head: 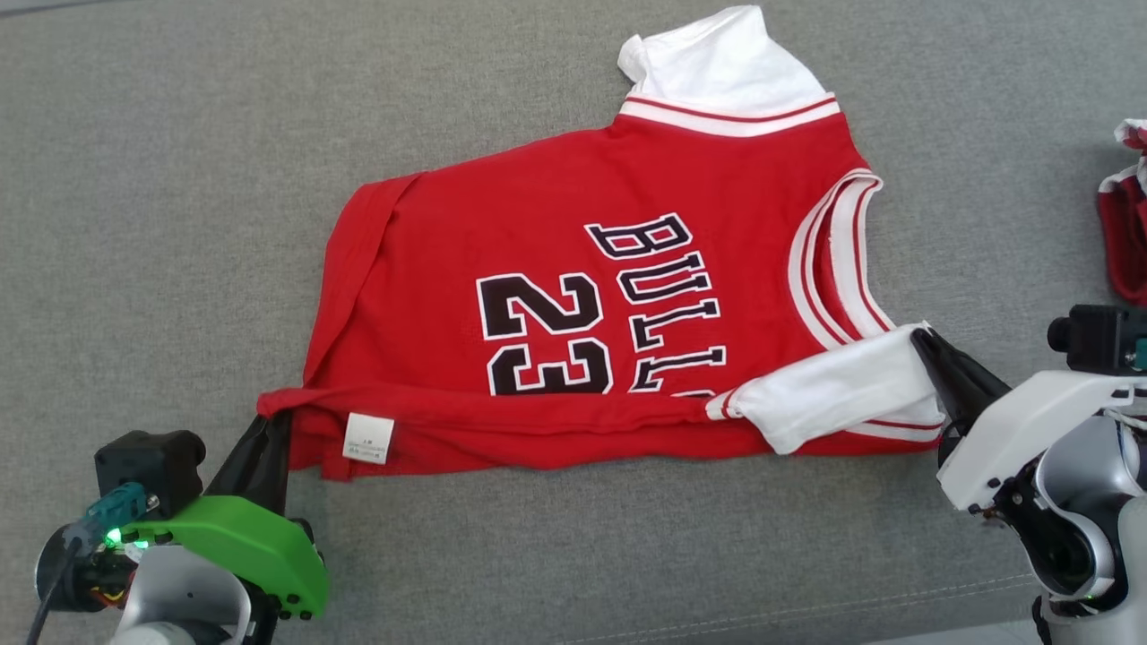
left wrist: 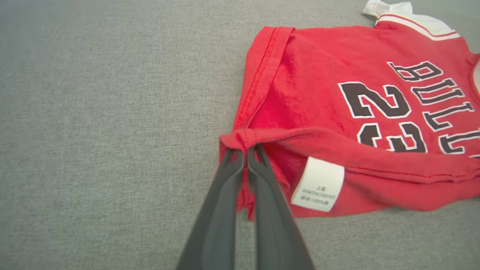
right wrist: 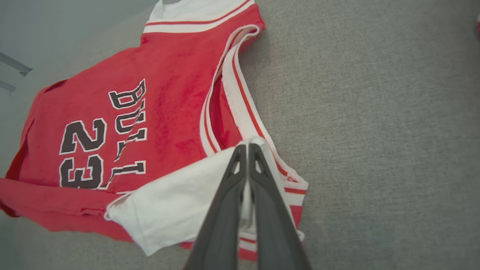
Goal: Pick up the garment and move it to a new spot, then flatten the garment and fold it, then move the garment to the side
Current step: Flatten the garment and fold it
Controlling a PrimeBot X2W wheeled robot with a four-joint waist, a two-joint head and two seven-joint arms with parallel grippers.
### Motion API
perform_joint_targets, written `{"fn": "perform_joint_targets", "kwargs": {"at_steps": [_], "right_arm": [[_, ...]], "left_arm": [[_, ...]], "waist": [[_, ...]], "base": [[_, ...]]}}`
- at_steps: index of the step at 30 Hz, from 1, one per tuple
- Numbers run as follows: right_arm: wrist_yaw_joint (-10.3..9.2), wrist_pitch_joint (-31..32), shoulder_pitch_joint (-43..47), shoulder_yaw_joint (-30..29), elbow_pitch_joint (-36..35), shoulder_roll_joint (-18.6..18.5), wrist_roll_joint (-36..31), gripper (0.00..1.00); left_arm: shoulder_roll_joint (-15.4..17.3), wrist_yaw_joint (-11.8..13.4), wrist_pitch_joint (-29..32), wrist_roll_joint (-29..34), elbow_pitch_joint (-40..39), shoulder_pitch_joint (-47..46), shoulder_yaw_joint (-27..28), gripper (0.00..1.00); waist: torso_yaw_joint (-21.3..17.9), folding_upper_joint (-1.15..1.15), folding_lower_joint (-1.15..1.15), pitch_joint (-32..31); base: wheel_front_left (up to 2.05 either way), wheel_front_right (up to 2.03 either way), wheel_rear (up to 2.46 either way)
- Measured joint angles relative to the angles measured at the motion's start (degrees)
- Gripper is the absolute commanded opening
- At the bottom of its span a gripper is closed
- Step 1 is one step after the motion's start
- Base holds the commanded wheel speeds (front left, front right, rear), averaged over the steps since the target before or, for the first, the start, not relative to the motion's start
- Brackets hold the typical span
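The jersey (head: 573,296) lies flat on the grey surface (head: 179,134), its long axis running across the robot's front: hem to the robot's left, collar and shoulders to its right. The print faces up.

The left jaws are closed tight on the near hem corner (left wrist: 240,138), the red cloth bunched at their tips, with the care label (head: 368,438) just beside them. The right jaws are likewise pinched shut on the near white sleeve (right wrist: 176,202), at the shoulder end. So each arm holds the end nearer to it, and both grips sit on the same long edge, the one closest to the robot.

That edge is already lifted and turned a little over the body. The rest of the jersey lies beyond the jaws, away from the robot, but the narrow fold of the near edge looks about done, so the next thing is probably to open both grips and let it go here, short of most of the "23".

Another red and white cloth (head: 1125,242) lies well apart at the right.
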Motion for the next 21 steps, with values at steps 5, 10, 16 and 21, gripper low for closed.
{"fn": "perform_joint_targets", "kwargs": {"at_steps": [5, 10, 16, 21], "right_arm": [[0.00, -3.9, -4.2, -0.2, 4.0, 0.3, 0.0, 0.00], [0.00, -7.1, -6.1, 0.2, 7.0, 0.7, 0.2, 0.00], [0.00, -16.4, -7.3, -0.4, 8.8, 1.6, 1.1, 1.00], [0.00, -25.0, -6.9, -2.0, 9.2, 1.9, -0.1, 1.00]], "left_arm": [[-1.7, -1.6, -1.7, -0.7, 4.2, -2.7, -0.7, 0.00], [-2.7, -2.9, -3.2, -0.8, 6.2, -4.5, -1.3, 1.00], [-4.9, -4.1, -7.6, -2.2, 7.8, -5.1, -0.7, 1.00], [-7.0, -4.1, -14.0, -2.2, 7.9, -5.4, 0.7, 1.00]], "waist": [[0.6, 0.00, 0.00, 3.5], [1.1, 0.00, 0.00, 5.3], [1.7, 0.00, 0.00, 5.4], [1.5, 0.00, 0.00, 3.9]], "base": [[0.00, 0.00, 0.00], [0.00, 0.00, 0.00], [0.00, 0.00, 0.00], [0.00, 0.00, 0.00]]}}
